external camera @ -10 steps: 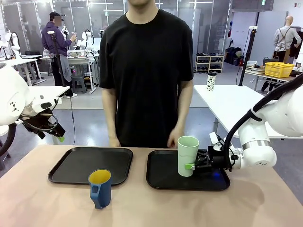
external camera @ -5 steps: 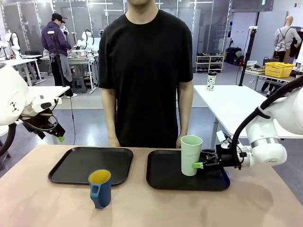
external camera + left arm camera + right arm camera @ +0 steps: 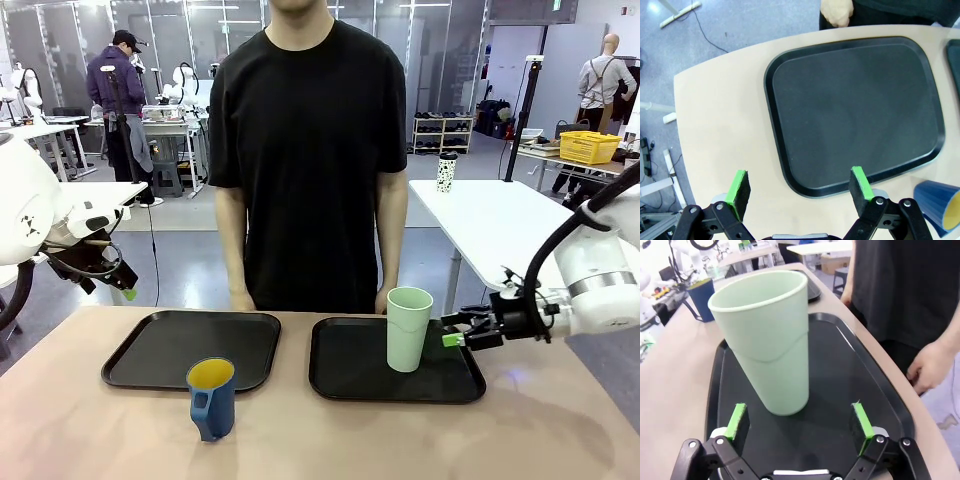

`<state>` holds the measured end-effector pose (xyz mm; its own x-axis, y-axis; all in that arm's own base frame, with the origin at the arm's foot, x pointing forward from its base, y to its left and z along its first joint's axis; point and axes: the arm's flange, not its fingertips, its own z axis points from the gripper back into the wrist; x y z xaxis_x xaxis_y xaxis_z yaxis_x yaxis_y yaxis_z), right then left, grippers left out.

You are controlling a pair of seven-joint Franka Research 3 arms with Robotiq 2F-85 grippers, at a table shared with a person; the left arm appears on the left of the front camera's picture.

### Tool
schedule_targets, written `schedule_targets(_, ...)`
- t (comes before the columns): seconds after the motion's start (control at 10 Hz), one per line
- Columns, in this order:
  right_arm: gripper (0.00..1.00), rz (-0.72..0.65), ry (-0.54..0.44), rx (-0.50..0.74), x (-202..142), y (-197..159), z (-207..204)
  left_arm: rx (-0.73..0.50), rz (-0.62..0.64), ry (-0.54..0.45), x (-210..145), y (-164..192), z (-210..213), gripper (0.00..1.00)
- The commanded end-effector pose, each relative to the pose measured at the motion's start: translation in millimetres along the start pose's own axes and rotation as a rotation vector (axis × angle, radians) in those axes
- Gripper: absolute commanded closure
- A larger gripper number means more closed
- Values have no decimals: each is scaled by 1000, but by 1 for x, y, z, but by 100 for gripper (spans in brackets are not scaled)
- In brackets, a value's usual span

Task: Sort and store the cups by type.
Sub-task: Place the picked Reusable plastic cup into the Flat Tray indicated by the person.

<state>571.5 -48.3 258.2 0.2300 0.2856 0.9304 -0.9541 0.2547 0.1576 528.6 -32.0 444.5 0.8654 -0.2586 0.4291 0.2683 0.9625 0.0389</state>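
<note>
I have the right end effector [image 3: 451, 331] with its fingers spread apart and empty, just beside the mint-green tumbler [image 3: 409, 328] and not touching it. The tumbler stands upright on the right tray [image 3: 345, 385], towards the worktop's [image 3: 560, 430] far edge. The blue mug [image 3: 211, 398] stands upright on the bare worktop near the near edge, just in front of the left tray [image 3: 150, 350]. My left end effector [image 3: 799, 186] is likewise spread apart and empty, raised near the worktop's left edge.
</note>
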Motion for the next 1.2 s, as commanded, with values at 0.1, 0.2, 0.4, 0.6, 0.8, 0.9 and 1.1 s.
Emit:
schedule_targets(0.1,0,7,194,-66,34,26,41,-4,4,-3,-1,1,2,0)
schedule_targets(0.2,0,20,270,-64,43,29,48,-4,4,-3,-1,1,2,0)
schedule_targets(0.4,0,4,407,-34,56,31,52,-4,4,-3,-1,1,2,0)
schedule_targets(0.6,0,52,247,-72,42,22,59,-4,4,-3,-1,1,2,0)
schedule_targets(0.8,0,52,247,-72,42,22,59,-4,4,-3,-1,1,2,0)
schedule_targets(0.9,0,52,247,-72,42,22,59,-4,4,-3,-1,1,2,0)
schedule_targets(1.1,0,52,247,-72,42,22,59,-4,4,-3,-1,1,2,0)
